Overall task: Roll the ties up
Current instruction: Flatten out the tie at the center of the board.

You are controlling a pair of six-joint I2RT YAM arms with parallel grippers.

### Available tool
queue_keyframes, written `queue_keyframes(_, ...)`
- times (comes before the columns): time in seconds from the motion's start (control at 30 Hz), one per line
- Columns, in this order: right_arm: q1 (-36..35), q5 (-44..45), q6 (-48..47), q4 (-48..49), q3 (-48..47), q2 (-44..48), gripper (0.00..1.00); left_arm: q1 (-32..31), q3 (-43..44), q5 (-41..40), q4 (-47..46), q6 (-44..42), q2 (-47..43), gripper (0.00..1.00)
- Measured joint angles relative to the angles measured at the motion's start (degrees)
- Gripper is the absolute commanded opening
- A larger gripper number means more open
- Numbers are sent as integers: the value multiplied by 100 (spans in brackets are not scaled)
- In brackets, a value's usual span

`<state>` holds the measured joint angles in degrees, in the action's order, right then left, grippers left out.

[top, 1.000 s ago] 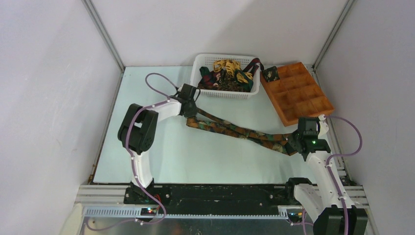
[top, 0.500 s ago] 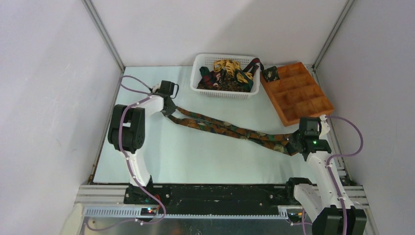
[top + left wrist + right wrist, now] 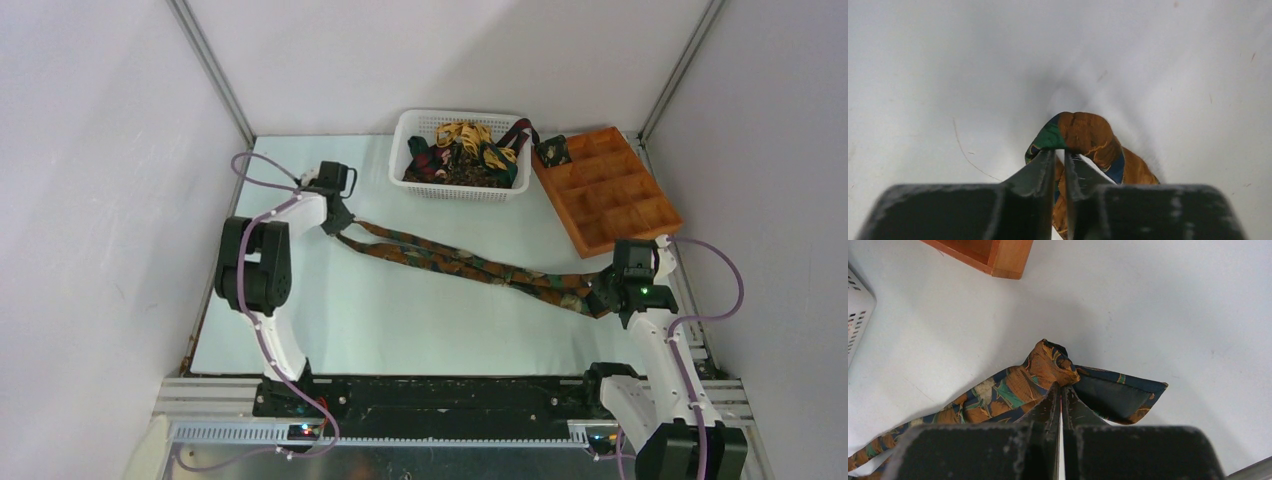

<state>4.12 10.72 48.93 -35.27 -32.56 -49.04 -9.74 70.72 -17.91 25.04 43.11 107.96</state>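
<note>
We hold one patterned tie stretched across the table between two grippers.
Nearest, our right gripper is clamped tight on one end. Farther off, our left gripper pinches the folded other end, jaws a sliver apart. To roll well, we should first lay it flat and straight, one end pinned. Beyond sit the basket and tray.

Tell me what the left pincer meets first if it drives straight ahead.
The folded end of the patterned tie, bunched right at the left pincer; behind it, probably the white table.
</note>
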Motion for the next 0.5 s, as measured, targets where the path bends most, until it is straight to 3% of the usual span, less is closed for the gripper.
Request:
queue_keyframes(0.07,20,0,-11,0,0,0,0,116,0,-20,-9,-15,-42,37)
queue_keyframes(0.5,103,-90,-52,-9,0,66,0,407,-98,-42,-354,42,-83,59)
